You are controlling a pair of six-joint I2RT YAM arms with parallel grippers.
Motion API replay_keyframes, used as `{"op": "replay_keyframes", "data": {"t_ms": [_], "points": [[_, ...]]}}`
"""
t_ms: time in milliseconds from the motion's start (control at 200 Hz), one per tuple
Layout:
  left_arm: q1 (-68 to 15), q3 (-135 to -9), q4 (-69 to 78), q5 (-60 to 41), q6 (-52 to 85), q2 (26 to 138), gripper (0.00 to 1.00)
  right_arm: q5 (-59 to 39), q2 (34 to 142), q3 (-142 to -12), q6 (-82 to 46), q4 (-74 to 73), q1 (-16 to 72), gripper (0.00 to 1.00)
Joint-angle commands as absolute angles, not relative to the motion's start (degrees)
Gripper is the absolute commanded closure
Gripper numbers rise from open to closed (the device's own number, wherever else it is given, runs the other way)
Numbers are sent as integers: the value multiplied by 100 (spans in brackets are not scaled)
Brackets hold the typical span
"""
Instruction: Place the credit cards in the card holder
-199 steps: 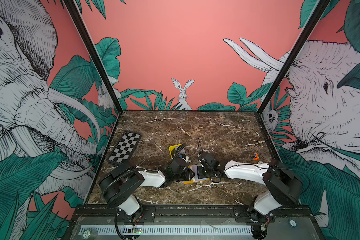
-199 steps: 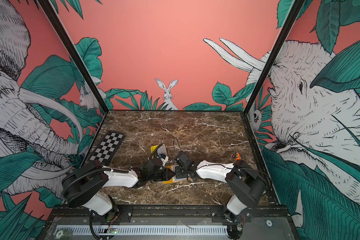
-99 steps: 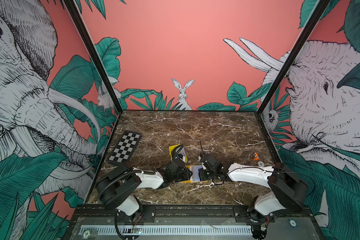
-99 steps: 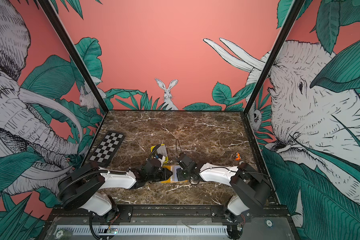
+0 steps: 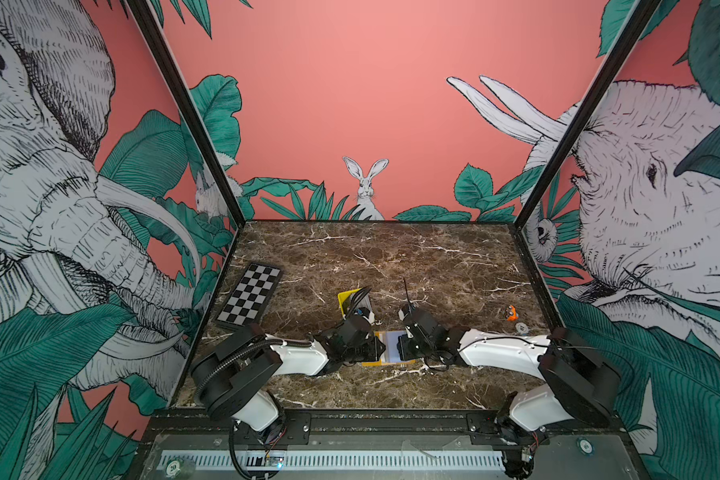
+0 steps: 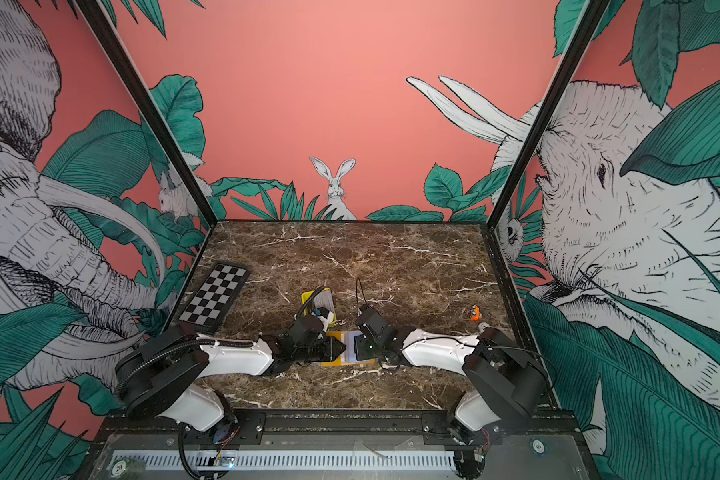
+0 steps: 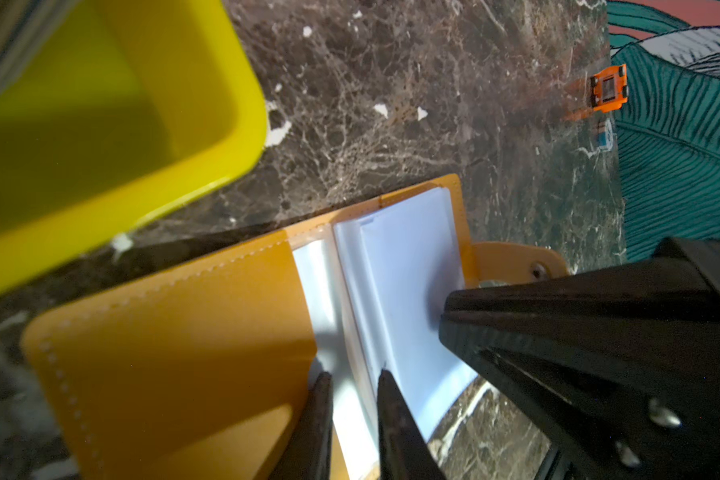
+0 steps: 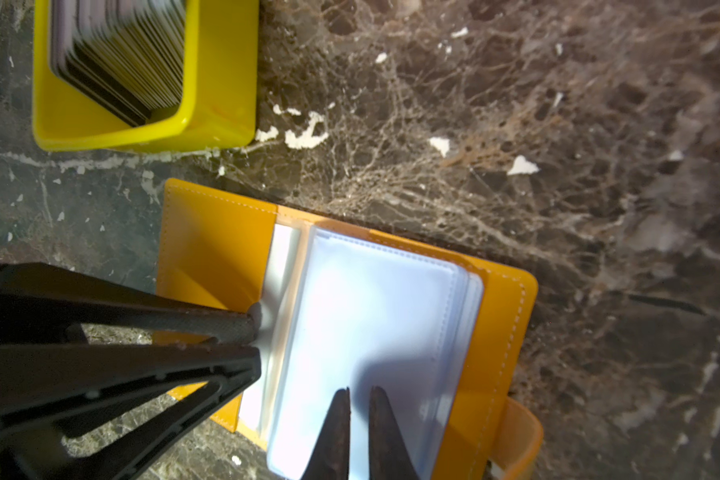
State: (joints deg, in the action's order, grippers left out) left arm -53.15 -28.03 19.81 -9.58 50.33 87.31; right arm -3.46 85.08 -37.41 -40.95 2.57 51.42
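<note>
Tabletop [image 5: 391, 257] of dark brown veined marble carries everything in both top views. Near its front middle lies the card holder [image 5: 387, 363], an orange-yellow leather-like folding wallet, spread open with its clear plastic sleeves [image 5: 391, 345] facing up. The left gripper [image 5: 379, 349] reaches it from the left and the right gripper [image 5: 400, 350] from the right, their tips close together over the sleeves. Just behind the left gripper stands a bright yellow plastic open tray [image 5: 344, 298]. The credit cards [image 6: 326, 300], a stack of thin grey-edged rectangles, stand in it, apart from both grippers. A black-and-white checkerboard plate [image 5: 250, 299] lies flat toward the left wall, and a small orange toy [image 5: 512, 312] sits near the right wall.

The left wrist view shows the left gripper [image 7: 352, 386] with its two dark fingertips a narrow gap apart at the fold of the card holder [image 7: 175, 332]. A clear sleeve shows between them, but whether they clamp it cannot be told. The right gripper [image 7: 443, 320] rests its tip on the sleeve stack, jaws drawn together and holding nothing. The snap tab [image 7: 516, 262] sticks out beyond it.

The right wrist view shows the right gripper [image 8: 359, 399] with only a thin slit between its tips, over the top sleeve and with no card in it. The left gripper [image 8: 256, 338] touches the inner edge of the sleeves. The credit cards [image 8: 121, 54] stand packed on edge in the tray [image 8: 221, 83], near the card holder [image 8: 504, 332] but not touching it.
</note>
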Motion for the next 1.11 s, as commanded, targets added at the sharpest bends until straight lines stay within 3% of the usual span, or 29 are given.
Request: {"op": "replay_keyframes", "data": {"t_ms": [0, 200, 675, 940, 1100], "points": [[-5291, -2692, 1819, -888, 4986, 8738, 78, -240, 8559, -3615, -4234, 96, 5124, 88], [-5291, -2656, 1680, -863, 5003, 8696, 78, 312, 8331, -3749, -4428, 836, 5124, 89], [-5292, -2578, 1628, -773, 5149, 8572, 79, -1379, 8725, -4136, -4141, -397, 5133, 87], [-5291, -2518, 1770, -789, 5227, 8548, 79, -1132, 9123, -4246, -4305, 18, 5133, 87], [-5291, -2519, 1834, -794, 5262, 8622, 79, -434, 9265, -4228, -4410, 604, 5120, 88]]}}
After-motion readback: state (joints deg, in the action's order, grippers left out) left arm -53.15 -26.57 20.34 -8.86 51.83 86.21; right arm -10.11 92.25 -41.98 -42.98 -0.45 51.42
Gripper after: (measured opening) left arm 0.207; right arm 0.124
